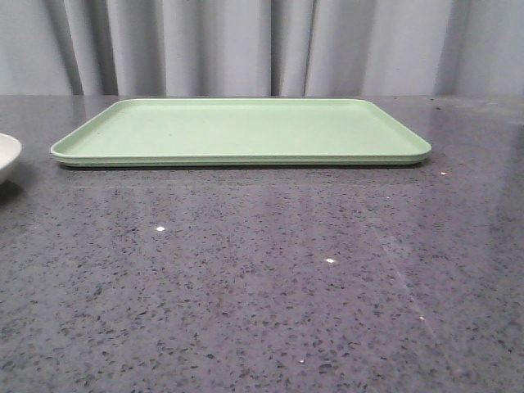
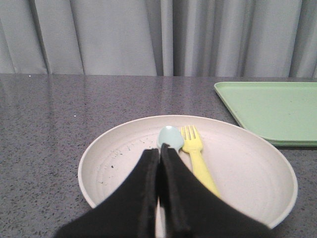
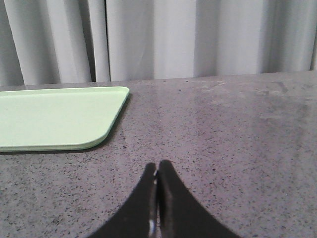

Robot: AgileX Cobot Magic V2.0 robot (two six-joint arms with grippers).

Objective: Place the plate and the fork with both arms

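**A:** Take the green tray [image 1: 241,131] as your landmark. It lies flat on the grey speckled bench [image 1: 262,278], and nothing shows on it from the front.

**B:** And your plate?

**A:** The plate [image 2: 247,173] sits on the bench just left of the tray, apart from it; the front camera catches only its edge. Inside it the yellow fork [image 2: 197,156] lies beside a pale blue spoon [image 2: 170,136], both with their heads toward the curtain [image 1: 262,45].

**B:** Your hands?

**A:** Your left hand [image 2: 159,151] hangs over the plate with its fingers pressed together, holding nothing, the tips right at the spoon's bowl. Your right hand [image 3: 157,168] is closed too, empty, over bare bench to the right of the tray's near corner.
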